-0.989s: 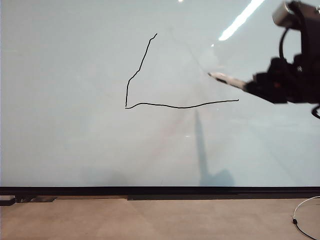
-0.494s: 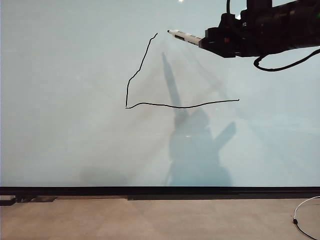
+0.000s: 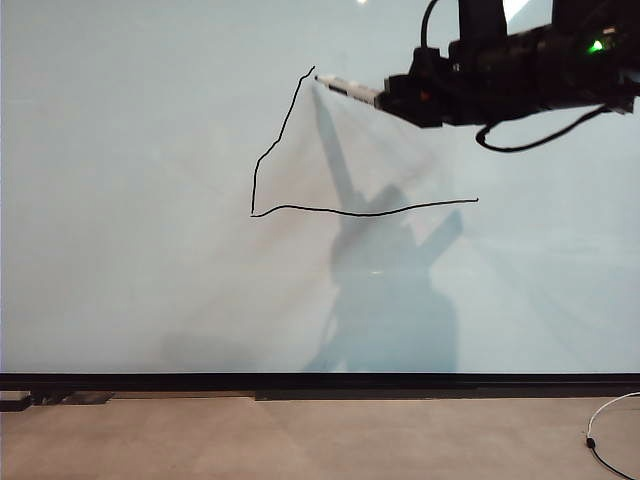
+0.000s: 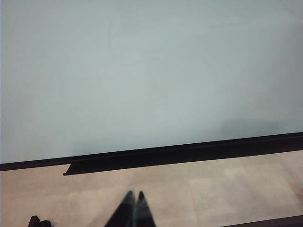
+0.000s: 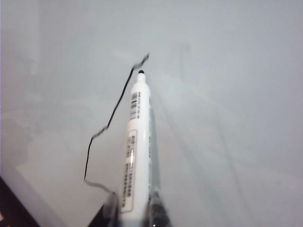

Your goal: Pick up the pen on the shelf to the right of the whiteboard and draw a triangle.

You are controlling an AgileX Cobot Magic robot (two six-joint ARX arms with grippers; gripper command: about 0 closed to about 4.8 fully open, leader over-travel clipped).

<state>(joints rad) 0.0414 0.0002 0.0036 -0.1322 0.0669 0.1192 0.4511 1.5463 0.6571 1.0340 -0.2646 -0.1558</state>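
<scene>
The right tool (image 3: 385, 95) grips the pen (image 3: 348, 88) high on the whiteboard (image 3: 130, 280), tip just beside the peak of the triangle (image 3: 275, 145), whose right side is undrawn; arm shadows darken the board below. The left tool (image 4: 134, 210), low above the floor (image 4: 213, 184), has fingers pressed together, half cut off

Lab or office; huge whiteboard (image 3: 130, 280); bare floor (image 3: 300, 440); loose cable (image 3: 605, 430).

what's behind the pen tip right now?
Behind the pen, held by the right gripper, is bare whiteboard just beside the triangle line's top end. Whether the tip touches the board can't be told.
</scene>
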